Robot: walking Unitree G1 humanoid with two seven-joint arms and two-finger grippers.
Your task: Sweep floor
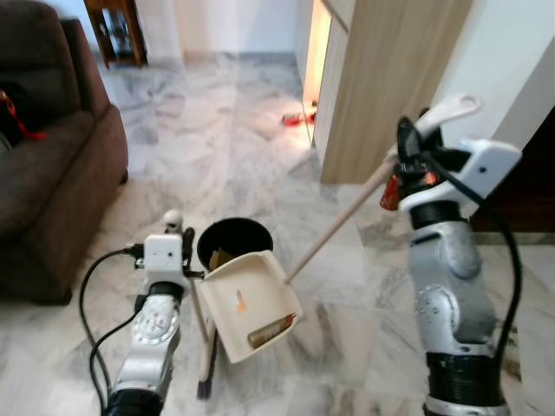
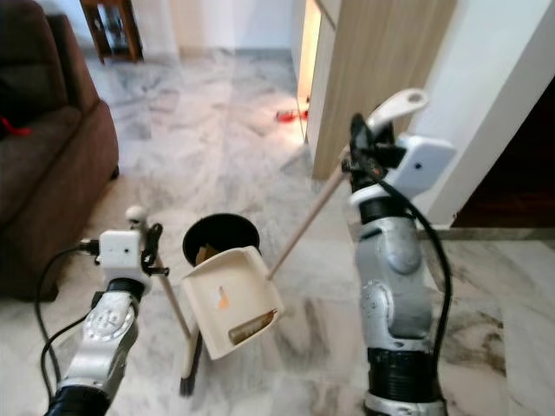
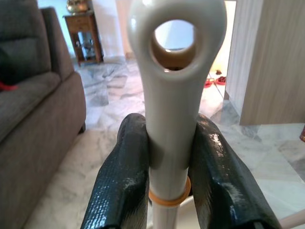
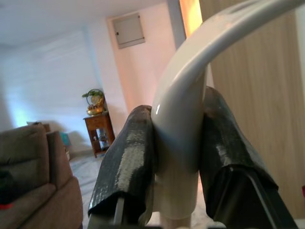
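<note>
Above the black bin point(image 1: 234, 241), dustpan point(image 1: 251, 303) handle clamped in right end effector point(image 1: 408, 156), broom point(image 1: 205, 347) handle clamped in left end effector point(image 1: 178, 232)

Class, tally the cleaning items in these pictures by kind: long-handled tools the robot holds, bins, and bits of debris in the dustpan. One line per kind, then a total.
Long-handled tools: 2 (cream plastic dustpan in the right end effector, cream-handled broom in the left end effector)
Bins: 1 (round black bin)
Debris pieces in the dustpan: 2 (orange scrap, brown strip)
Total: 5
</note>
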